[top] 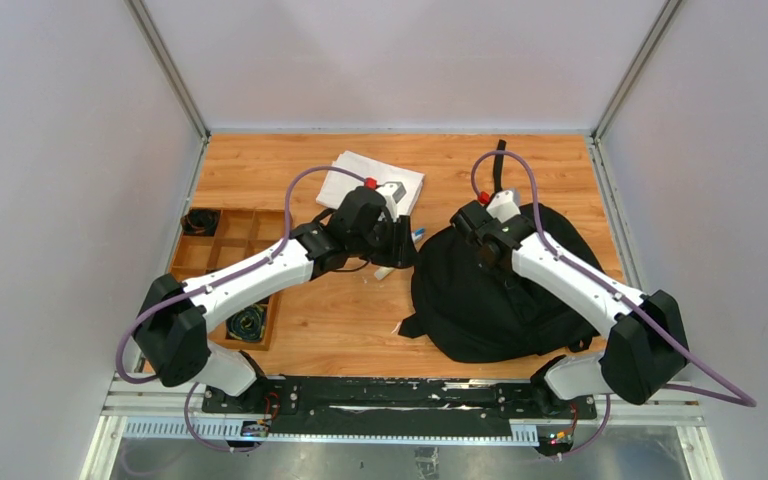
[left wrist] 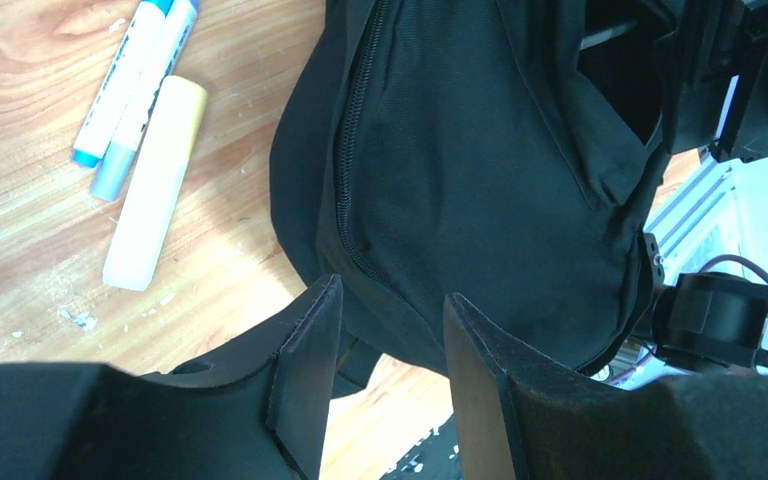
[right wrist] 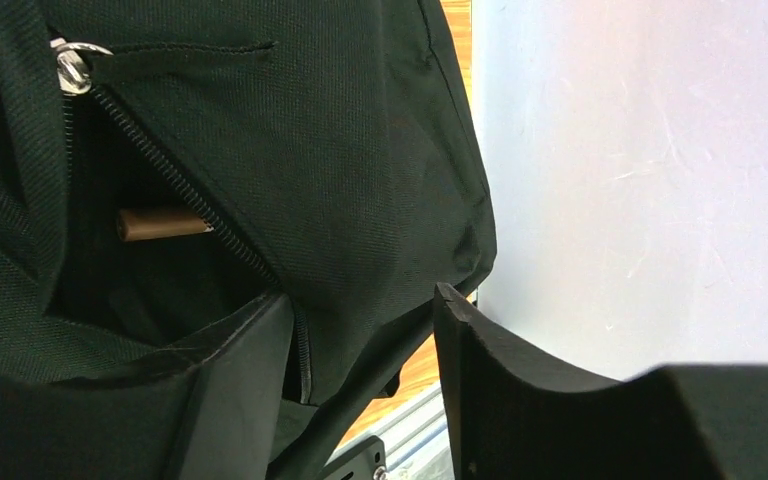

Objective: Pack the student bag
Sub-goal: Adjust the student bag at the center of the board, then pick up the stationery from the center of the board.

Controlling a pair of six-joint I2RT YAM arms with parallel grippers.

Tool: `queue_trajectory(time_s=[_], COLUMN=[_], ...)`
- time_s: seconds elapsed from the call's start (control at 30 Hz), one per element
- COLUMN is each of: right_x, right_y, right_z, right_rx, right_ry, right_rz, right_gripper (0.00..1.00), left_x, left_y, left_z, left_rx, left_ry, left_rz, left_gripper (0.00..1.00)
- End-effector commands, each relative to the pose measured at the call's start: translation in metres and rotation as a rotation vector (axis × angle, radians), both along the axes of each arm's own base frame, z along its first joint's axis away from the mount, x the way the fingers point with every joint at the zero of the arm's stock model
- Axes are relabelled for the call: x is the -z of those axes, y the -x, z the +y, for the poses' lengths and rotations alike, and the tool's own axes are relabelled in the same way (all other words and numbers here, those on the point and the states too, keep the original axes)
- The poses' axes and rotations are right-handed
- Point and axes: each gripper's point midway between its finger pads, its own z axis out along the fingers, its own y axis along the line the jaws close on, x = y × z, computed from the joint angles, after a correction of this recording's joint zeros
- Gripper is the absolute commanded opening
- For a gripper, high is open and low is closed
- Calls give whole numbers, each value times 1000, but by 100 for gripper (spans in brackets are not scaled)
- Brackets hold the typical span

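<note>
The student bag [top: 500,300] is a large black backpack lying on the right half of the wooden table. My right gripper [top: 477,232] is at the bag's top end. In the right wrist view the right gripper [right wrist: 360,293] is open. Its left finger [right wrist: 230,390] is inside the unzipped opening, and the zippered flap [right wrist: 360,200] hangs between the jaws, clear of the right finger. A brown stick [right wrist: 160,223] shows inside the bag. My left gripper [top: 403,252] hovers by the bag's left side, and the left wrist view shows the left gripper [left wrist: 392,290] open and empty.
Two blue markers [left wrist: 125,85] and a pale yellow one [left wrist: 155,185] lie on the wood just left of the bag. A folded white cloth [top: 365,178] sits at the back. A wooden compartment tray [top: 222,262] with coiled cables stands at the left. Enclosure walls surround the table.
</note>
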Motion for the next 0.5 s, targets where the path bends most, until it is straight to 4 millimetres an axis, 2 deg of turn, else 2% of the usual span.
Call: queue_trajectory(time_s=[0.0,0.13,0.2,0.23,0.37,0.47], right_x=[6,7,6,6,6,5], right_y=[0,1,1,1,2,1], right_z=[-7,-7,-6,-5,-4,-3], right_rx=[14,12,12,11,0,-3], right_ry=[22,11,5,-1,-9,-27], right_rz=[26,27,24,25,33,34], right_gripper=[53,33,9,1,0,0], left_x=[-3,4,16,26,56,76], left_y=[-2,-4,-19,-28,-50,-56], left_z=[3,5,18,29,56,63], left_rx=[-7,-17,-76,-121,-141,-116], left_ry=[-4,-26,-118,-185,-437,-540], left_rz=[-22,-20,-66,-89,-133,-138], left_gripper=[48,48,48,46,47,51])
